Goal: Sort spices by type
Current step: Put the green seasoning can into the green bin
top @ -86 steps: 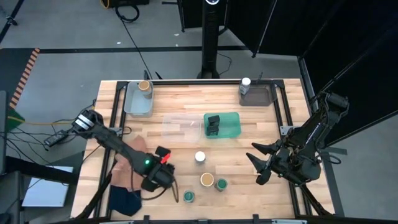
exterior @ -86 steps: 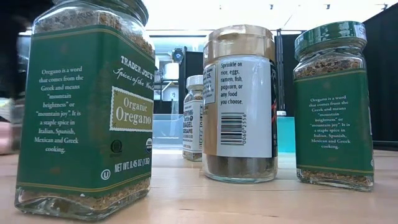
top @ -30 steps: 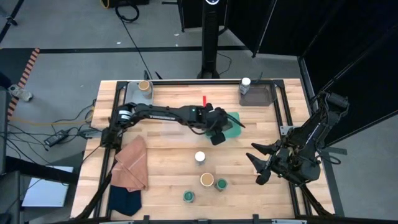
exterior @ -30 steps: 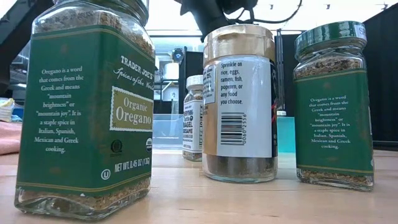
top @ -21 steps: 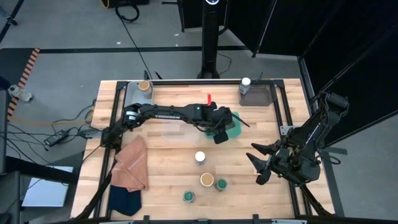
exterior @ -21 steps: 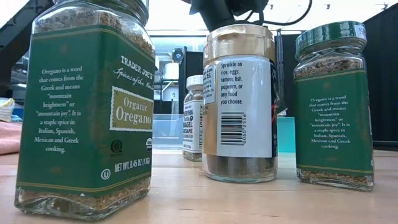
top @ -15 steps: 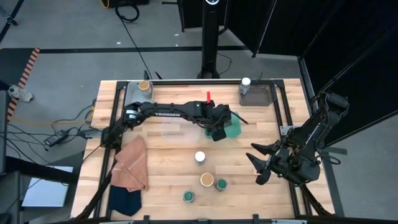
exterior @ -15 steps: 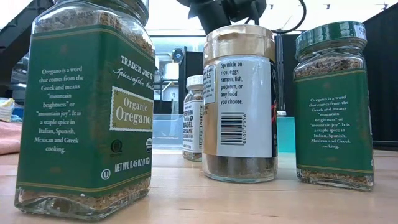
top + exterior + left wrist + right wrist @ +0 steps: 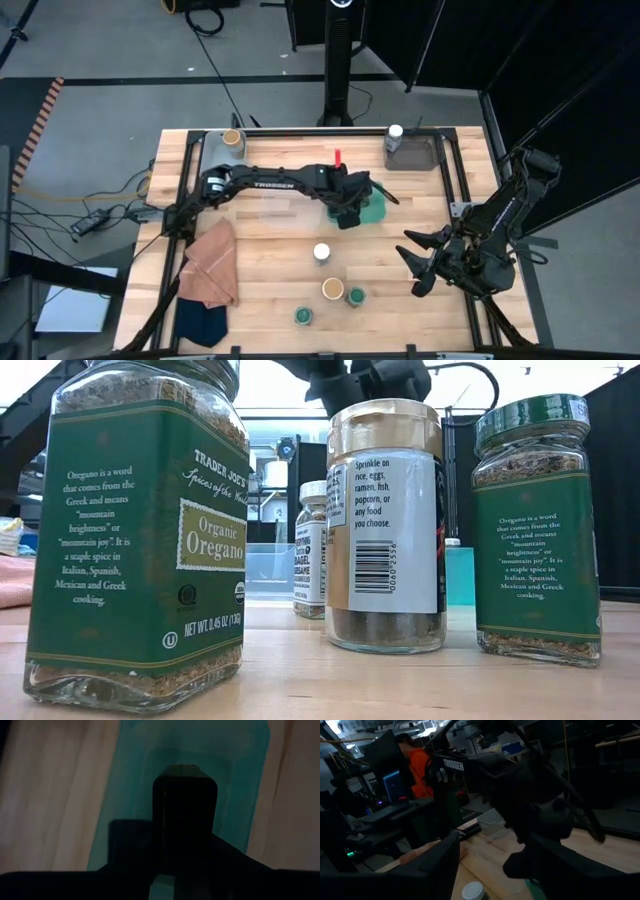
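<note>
we see a wooden table (image 9: pixel 270 260) with a teal tray (image 9: pixel 375 208) near its middle, a clear tray (image 9: pixel 285 205) just left of that, and two grey trays at the far corners, one left (image 9: pixel 215 165) and one right (image 9: pixel 415 155). an orange cloth (image 9: pixel 208 265) and a navy cloth (image 9: pixel 200 322) lie at the near left. a person in orange (image 9: pixel 417 767) stands in the room behind.

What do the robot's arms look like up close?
Both arms are black and jointed. The left arm has white TROSSEN lettering along it, a small red part near its wrist and a grey round joint by its base. The right arm ends in two dark pointed fingers.
</note>
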### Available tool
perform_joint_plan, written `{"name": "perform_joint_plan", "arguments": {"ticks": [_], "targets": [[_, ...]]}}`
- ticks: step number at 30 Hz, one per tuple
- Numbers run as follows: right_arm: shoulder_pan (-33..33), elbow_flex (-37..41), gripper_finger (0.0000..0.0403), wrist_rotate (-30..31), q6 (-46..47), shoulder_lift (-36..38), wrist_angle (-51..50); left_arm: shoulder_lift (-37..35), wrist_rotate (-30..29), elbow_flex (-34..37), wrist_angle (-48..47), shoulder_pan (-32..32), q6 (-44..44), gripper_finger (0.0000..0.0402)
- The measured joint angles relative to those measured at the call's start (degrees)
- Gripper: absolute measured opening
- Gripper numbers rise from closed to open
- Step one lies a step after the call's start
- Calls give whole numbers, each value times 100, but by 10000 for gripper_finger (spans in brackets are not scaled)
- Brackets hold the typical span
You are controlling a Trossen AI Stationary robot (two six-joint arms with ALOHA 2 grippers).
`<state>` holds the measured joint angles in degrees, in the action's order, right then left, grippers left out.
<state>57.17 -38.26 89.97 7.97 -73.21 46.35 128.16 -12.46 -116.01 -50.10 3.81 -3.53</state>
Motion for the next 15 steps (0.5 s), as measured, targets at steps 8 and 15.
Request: {"name": "perform_joint_plan", "arguments": {"ticks": [8, 15], "targets": [[-9, 0, 242, 1, 0, 0, -7, 194, 39, 1, -107, -46, 185, 137], [-26, 0, 244, 1, -6, 1, -24, 196, 77, -43, -107, -50, 191, 154]]}}
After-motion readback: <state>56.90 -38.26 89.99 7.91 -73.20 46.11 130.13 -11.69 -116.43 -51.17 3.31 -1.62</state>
